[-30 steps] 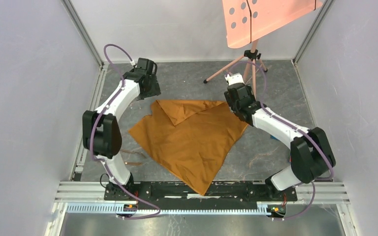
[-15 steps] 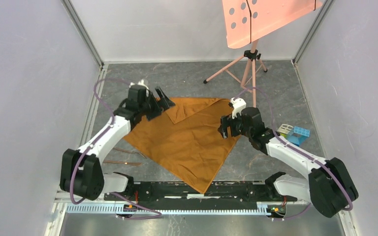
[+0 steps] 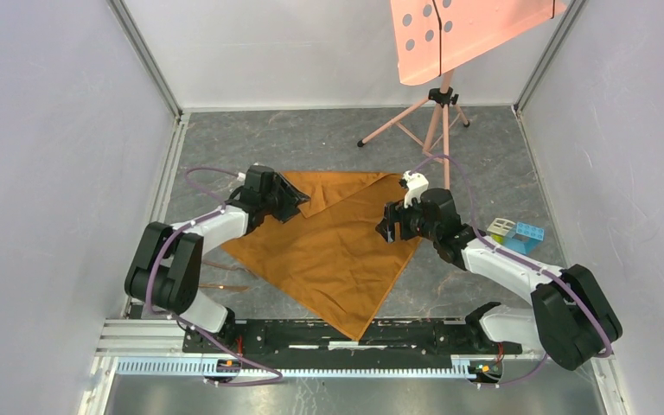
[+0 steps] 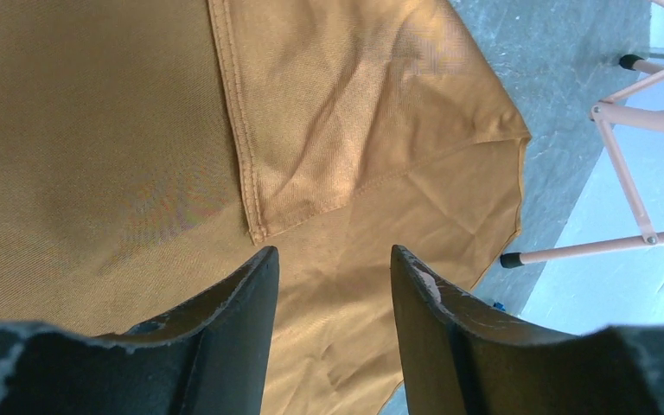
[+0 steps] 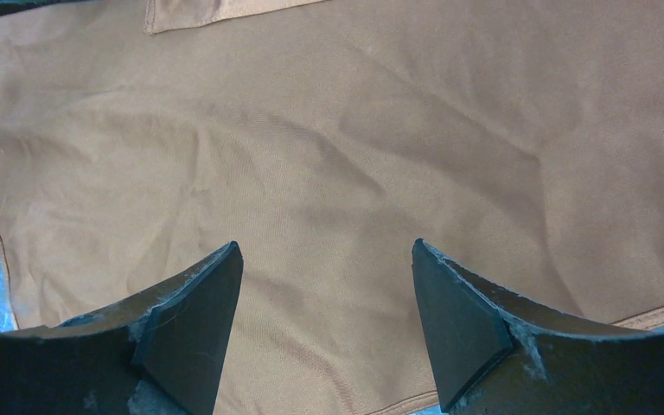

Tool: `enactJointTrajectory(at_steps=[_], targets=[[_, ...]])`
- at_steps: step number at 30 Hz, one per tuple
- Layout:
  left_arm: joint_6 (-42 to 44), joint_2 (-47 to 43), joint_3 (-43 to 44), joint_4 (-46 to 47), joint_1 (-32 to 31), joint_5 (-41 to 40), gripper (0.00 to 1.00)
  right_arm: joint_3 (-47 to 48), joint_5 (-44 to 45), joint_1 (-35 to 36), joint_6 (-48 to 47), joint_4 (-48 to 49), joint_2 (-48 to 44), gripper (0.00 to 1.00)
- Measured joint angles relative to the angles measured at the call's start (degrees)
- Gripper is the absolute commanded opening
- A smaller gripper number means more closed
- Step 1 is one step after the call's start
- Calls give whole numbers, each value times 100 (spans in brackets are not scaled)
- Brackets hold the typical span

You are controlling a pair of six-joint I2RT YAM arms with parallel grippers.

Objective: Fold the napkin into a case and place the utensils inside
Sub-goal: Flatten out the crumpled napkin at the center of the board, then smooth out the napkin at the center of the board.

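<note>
The large orange-brown fabric napkin (image 3: 328,251) is lying flat on the grey desk (image 3: 311,138) as a diamond, its near corner reaching the mounting rail. Its far-left corner is lying folded inward as a triangular flap.

The left claw (image 4: 333,259) is released, its fingers spread just short of the flap's hemmed corner. The right claw (image 5: 324,255) is also released, fingers wide apart over the napkin's right portion, near the right edge. Neither claw is gripping cloth.

The slender copper-brown metal utensils (image 3: 225,286) are lying on bare desk just beside the napkin's left edge. Open desk is showing between the far edge and the salmon-pink tripod legs (image 3: 398,125). The blue and green toy blocks (image 3: 519,233) are sitting together on the right.
</note>
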Motion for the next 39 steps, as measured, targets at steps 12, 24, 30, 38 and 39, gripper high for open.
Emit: enactJointTrajectory(at_steps=[12, 24, 30, 38, 39], targets=[[-164, 544, 2, 160, -304, -212, 57, -103, -74, 0, 94, 229, 293, 76], [-208, 765, 7, 282, -352, -459, 29, -269, -157, 0, 133, 433, 566, 74], [-249, 997, 245, 361, -348, -490, 2, -280, -170, 0, 136, 479, 621, 74], [-26, 2004, 2205, 389, 173, -404, 13, -278, -168, 0, 138, 505, 822, 74], [59, 2225, 2675, 284, 278, -400, 33, -278, -166, 0, 136, 498, 850, 75]])
